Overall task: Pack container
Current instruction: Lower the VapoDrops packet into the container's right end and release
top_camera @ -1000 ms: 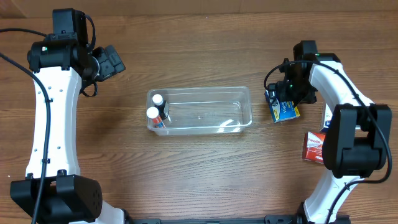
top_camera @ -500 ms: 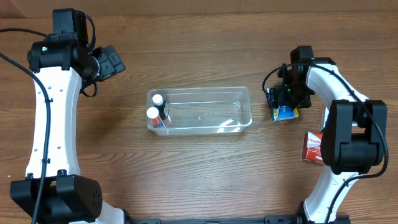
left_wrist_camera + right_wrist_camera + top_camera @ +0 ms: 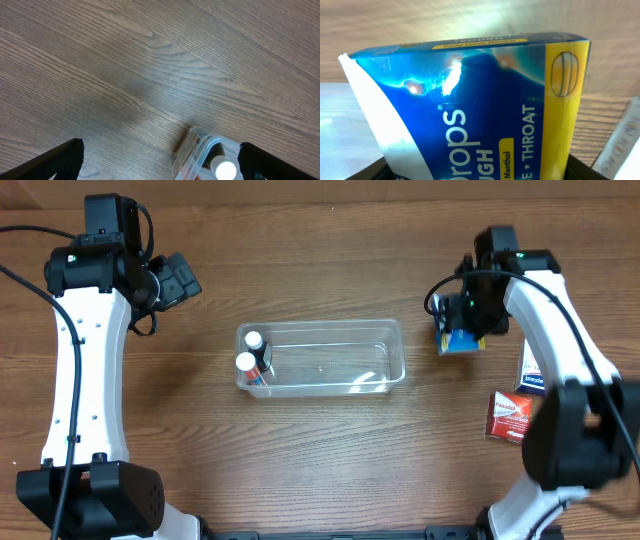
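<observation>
The clear container (image 3: 321, 326) lies mid-table with two white-capped bottles (image 3: 247, 352) standing at its left end. Its corner (image 3: 199, 151) and one bottle cap (image 3: 225, 170) show in the left wrist view. My right gripper (image 3: 469, 318) is to the right of the container, shut on a blue and yellow cough drops box (image 3: 459, 342). That box (image 3: 485, 105) fills the right wrist view between the fingers of the right gripper (image 3: 480, 174). My left gripper (image 3: 181, 278) hangs open and empty at the back left of the container; in its own view the left gripper (image 3: 160, 167) has the container's corner and a bottle between its fingers.
A red box (image 3: 508, 417) and a white box (image 3: 533, 374) lie on the table at the right, near the right arm. The white box's edge (image 3: 620, 145) shows beside the held box.
The right gripper has closed on the cough drops box and shifted slightly toward the back with it. The left arm has not moved.
</observation>
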You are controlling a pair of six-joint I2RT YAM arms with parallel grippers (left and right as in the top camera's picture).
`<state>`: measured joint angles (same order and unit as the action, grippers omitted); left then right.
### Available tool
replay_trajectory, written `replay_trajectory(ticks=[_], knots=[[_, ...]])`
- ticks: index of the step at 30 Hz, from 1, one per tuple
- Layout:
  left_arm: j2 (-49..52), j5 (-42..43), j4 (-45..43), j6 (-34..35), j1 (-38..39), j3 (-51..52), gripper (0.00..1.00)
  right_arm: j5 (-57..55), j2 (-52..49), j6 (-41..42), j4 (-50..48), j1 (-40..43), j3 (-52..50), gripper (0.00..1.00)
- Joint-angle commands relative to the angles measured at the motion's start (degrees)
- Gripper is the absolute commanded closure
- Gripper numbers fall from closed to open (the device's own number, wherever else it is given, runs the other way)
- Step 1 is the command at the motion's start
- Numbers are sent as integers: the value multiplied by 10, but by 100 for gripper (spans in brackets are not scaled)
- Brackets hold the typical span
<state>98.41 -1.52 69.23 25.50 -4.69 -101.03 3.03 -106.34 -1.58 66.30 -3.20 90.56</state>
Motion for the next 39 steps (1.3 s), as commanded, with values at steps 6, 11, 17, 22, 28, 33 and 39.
replay_trajectory(ticks=[6, 11, 17, 22, 28, 33, 39], knots=[[-6, -4, 1, -2, 2, -14, 0, -23, 94, 171, -17, -228, 24, 27], [-6, -4, 6, -2, 2, -14, 0, -25, 55, 229, -24, -252, -3, 27], [-6, -4, 6, -3, 2, -14, 0, -25, 27, 231, -37, -251, -30, 23], [-6, -4, 8, -3, 2, -14, 0, -25, 26, 231, -68, -251, -76, 23], [-6, -4, 8, -3, 2, -14, 0, -25, 26, 231, -96, -251, -102, 13], [-6, -6, 8, -3, 2, -14, 0, -25, 27, 230, -108, -251, -102, 0], [-6, -14, 8, -11, 2, -14, 0, -129, 64, 226, -100, -245, -36, 0]])
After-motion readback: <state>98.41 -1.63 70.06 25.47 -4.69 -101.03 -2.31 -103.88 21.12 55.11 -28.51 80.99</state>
